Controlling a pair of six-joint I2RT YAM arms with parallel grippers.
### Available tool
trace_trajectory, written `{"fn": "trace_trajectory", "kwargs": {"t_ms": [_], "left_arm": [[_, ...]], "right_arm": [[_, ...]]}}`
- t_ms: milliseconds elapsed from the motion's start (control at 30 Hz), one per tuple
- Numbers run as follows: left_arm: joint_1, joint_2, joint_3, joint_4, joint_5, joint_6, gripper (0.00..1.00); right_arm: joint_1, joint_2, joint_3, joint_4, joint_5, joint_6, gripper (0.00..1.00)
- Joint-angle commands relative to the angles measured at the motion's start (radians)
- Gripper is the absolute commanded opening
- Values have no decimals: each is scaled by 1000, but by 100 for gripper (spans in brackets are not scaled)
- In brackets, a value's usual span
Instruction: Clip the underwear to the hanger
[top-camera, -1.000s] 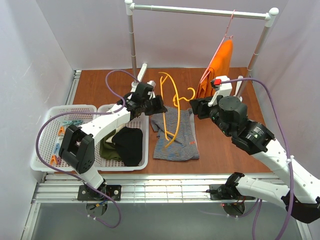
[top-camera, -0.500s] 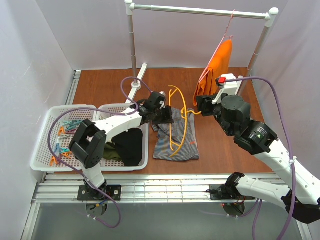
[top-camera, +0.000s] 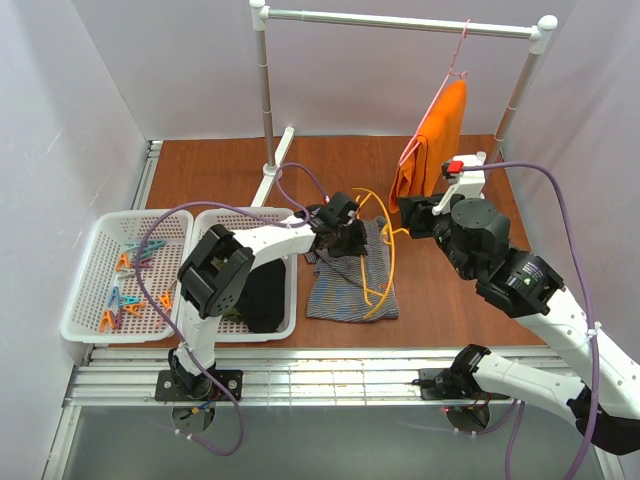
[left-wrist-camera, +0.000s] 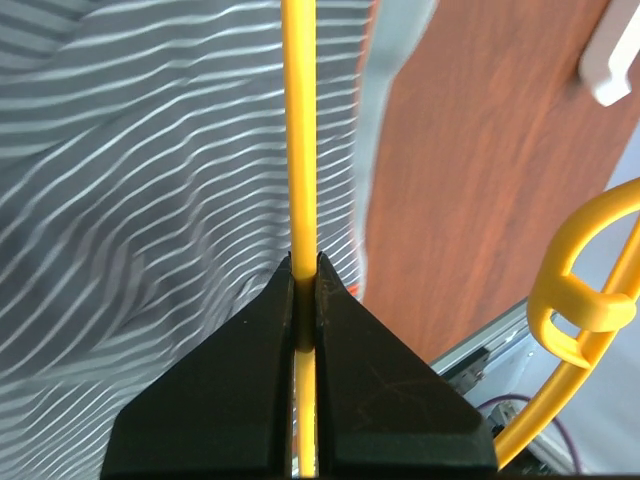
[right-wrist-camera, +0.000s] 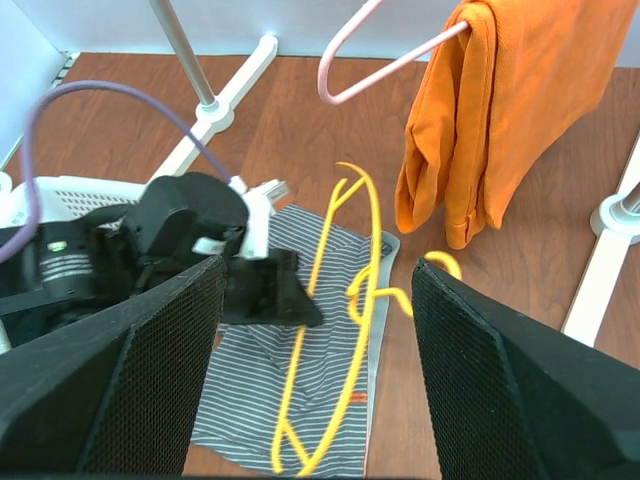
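So in the last second the left arm swings away from the baskets' side of the desk (top-camera: 200, 170) and across toward the middle. The yellow hanger (left-wrist-camera: 297, 130) comes with it. Before, it stood up over the back part of the underwear (top-camera: 345, 290). Now it's tipped down across the right half of the fabric, with the hook end pointing at the right end effector (top-camera: 412, 216). That one only backs off a touch toward the right edge. Its fingers are spread wide with nothing between them.

My read: this is still the lining-up stage, hanger going onto garment. Nothing is clipped yet, and the coloured pegs (top-camera: 125, 275) all sit in the far-left basket (top-camera: 80, 300). The underwear itself lies flat in the middle of the desk, a bit toward the near edge.

What each view adds:
- The left wrist view is the only one that settles the grip. The left end effector (left-wrist-camera: 305, 275) is pinched tight on the thin yellow bar, with striped cloth right behind it. From above, the arm hides that.
- The right wrist view shows the hanger's loops draped over the underwear, plus the small orange tag (right-wrist-camera: 357, 400) near its right edge.
- Only the top view has the pegs and baskets, so it's the one that tells you what's still left to fetch.
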Motion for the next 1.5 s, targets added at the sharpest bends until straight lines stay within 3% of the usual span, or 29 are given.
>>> {"fn": "trace_trajectory", "kwargs": {"t_ms": [0, 400, 933, 1167, 1367, 1467], "left_arm": [[-28, 37, 72, 19, 7, -45, 0], [-89, 160, 168, 3, -3, -67, 0], [-108, 177, 181, -57, 1, -71, 1], [-117, 180, 200, -56, 7, -41, 39], [-117, 144, 206, -59, -20, -10, 51], [-114, 96, 188, -77, -37, -2, 65]], "right_arm": [[-2, -20, -6, -12, -6, 31, 67], [-3, -37, 1, -20, -35, 24, 67], [-3, -40, -5, -20, -50, 30, 67], [-3, -35, -6, -20, -58, 39, 67], [-3, -37, 0, -21, -52, 39, 67], [-5, -35, 1, -26, -35, 28, 67]]}}
